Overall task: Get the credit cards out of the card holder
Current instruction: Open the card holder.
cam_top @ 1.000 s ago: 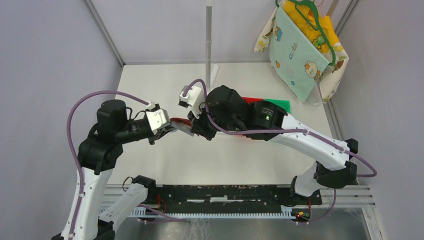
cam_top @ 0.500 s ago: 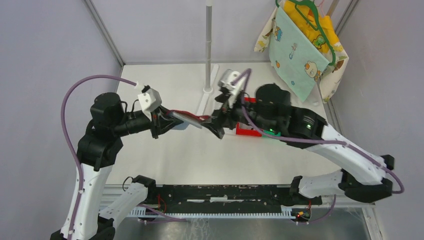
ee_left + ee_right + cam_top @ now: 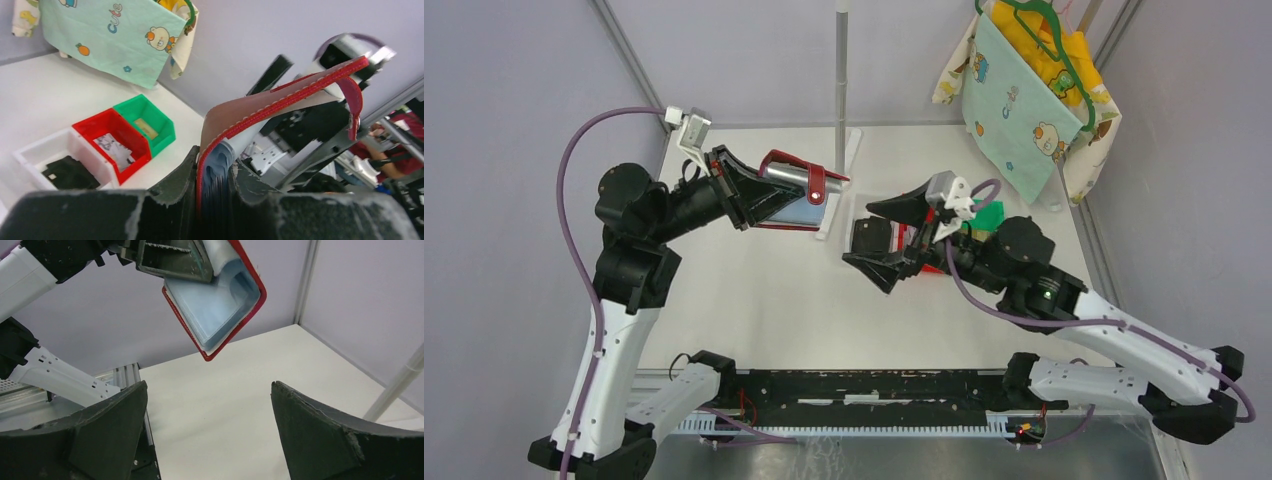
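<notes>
My left gripper (image 3: 759,195) is shut on the red card holder (image 3: 796,190) and holds it in the air over the table's back left. In the left wrist view the card holder (image 3: 280,95) stands edge-on between the jaws of my left gripper (image 3: 216,165), with grey-blue layers inside. I cannot tell the credit cards from the pocket panels. My right gripper (image 3: 876,238) is open and empty, to the right of the holder and apart from it. In the right wrist view the card holder (image 3: 220,305) hangs above my right gripper (image 3: 207,390), showing its grey-blue inner face.
White (image 3: 55,160), red (image 3: 107,137) and green (image 3: 145,120) bins stand in a row mid-table. The white one holds a black item, the red a pale piece, the green a tan flat piece. A thin pole (image 3: 841,90) rises at the back. Patterned cloth (image 3: 1024,90) hangs back right.
My right gripper opened, let go of the holder and drew back to the right. My left arm lifted the holder up and toward the back.
</notes>
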Available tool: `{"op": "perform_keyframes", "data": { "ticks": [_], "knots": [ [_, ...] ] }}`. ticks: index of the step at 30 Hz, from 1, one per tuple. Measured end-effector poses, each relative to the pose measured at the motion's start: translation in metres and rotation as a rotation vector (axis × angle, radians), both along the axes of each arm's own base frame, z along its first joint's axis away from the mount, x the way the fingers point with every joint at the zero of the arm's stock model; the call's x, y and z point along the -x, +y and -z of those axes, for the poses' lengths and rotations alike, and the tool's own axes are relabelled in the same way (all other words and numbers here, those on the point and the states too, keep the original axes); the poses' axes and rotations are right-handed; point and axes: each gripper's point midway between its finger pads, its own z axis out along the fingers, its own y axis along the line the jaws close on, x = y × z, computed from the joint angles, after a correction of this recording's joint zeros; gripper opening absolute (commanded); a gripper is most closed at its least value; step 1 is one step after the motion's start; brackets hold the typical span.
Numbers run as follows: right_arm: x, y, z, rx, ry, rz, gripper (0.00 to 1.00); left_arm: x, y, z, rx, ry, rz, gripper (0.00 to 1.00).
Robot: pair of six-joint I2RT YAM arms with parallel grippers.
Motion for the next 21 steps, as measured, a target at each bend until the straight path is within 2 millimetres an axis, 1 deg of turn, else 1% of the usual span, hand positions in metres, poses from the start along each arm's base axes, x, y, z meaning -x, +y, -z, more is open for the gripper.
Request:
{"op": "perform_keyframes", "data": {
  "ticks": [3, 5, 8, 11, 13, 21],
  "knots": [
    [-0.012, 0.018, 0.013, -0.005, 0.043, -0.034, 0.98, 0.002, -0.002, -0.008, 0.047, 0.044, 0.010, 0.02],
    [-0.020, 0.023, 0.019, -0.033, 0.077, -0.056, 0.98, 0.006, -0.001, -0.014, 0.070, 0.056, 0.016, 0.02],
    [-0.025, 0.027, 0.020, -0.104, 0.126, -0.104, 0.98, 0.013, 0.000, -0.022, 0.096, 0.057, 0.024, 0.02],
    [-0.022, 0.033, 0.014, -0.186, 0.165, -0.178, 0.95, 0.019, 0.001, -0.025, 0.108, 0.058, 0.030, 0.02],
    [-0.018, 0.040, 0.009, -0.231, 0.187, -0.238, 0.91, 0.020, 0.001, -0.026, 0.113, 0.060, 0.032, 0.02],
    [-0.004, 0.058, -0.003, -0.354, 0.258, -0.433, 0.78, 0.021, 0.001, -0.027, 0.117, 0.065, 0.029, 0.02]
  ]
}}
